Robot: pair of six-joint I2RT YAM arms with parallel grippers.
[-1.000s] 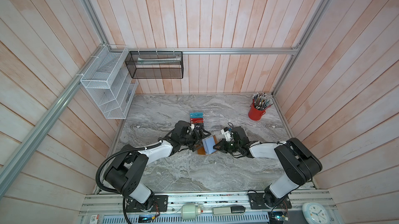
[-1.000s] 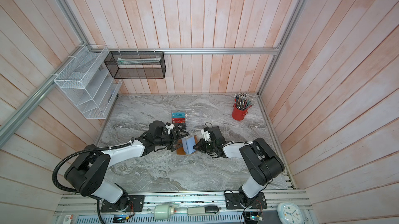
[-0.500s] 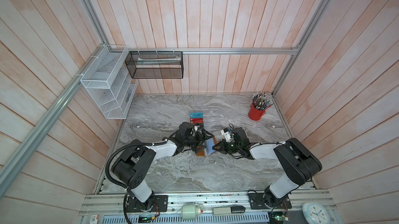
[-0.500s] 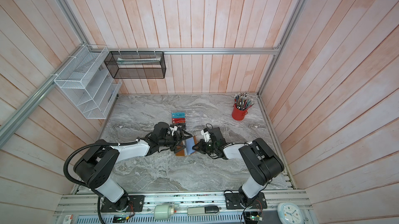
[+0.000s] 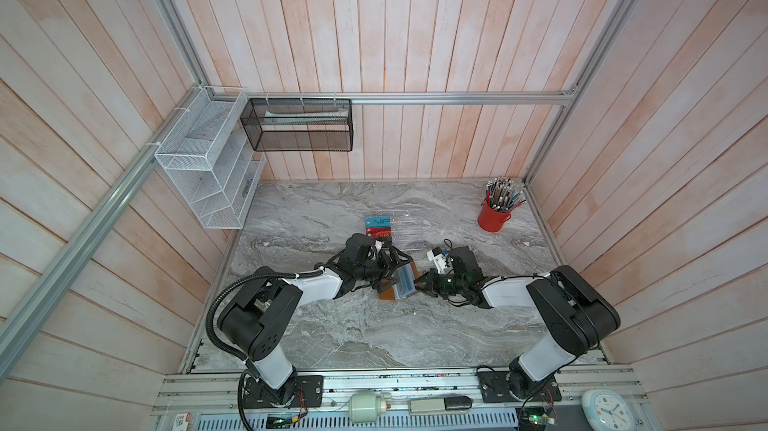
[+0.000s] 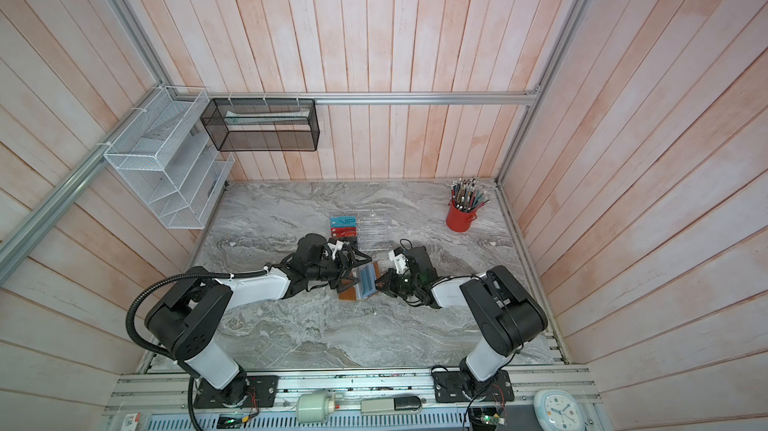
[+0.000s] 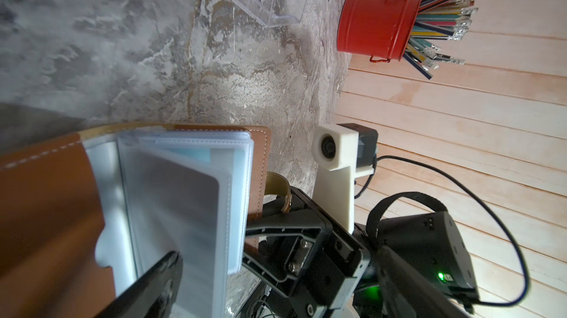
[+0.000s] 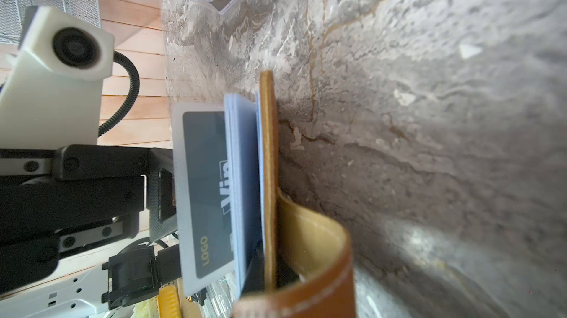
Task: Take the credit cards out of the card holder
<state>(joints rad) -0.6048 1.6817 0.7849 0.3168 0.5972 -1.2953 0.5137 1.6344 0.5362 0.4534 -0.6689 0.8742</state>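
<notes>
Sleeves (image 7: 190, 209) hide most of the black card (image 8: 205, 190) in the card holder (image 5: 397, 286), open on the table (image 5: 374, 333) between my right claw (image 5: 420, 283), clamped on its cover edge with one finger unseen, and my left claw (image 5: 394, 271), spread wide and nearer than a second ago.

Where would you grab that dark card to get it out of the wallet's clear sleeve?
Probably its raised edge, away from the spine. The dark card stands lifted in its clear sleeve, thin and flat, so the open left hand should come from above, one finger per face, while the right hand pins the card holder. Where the sleeve opens is unclear.
</notes>
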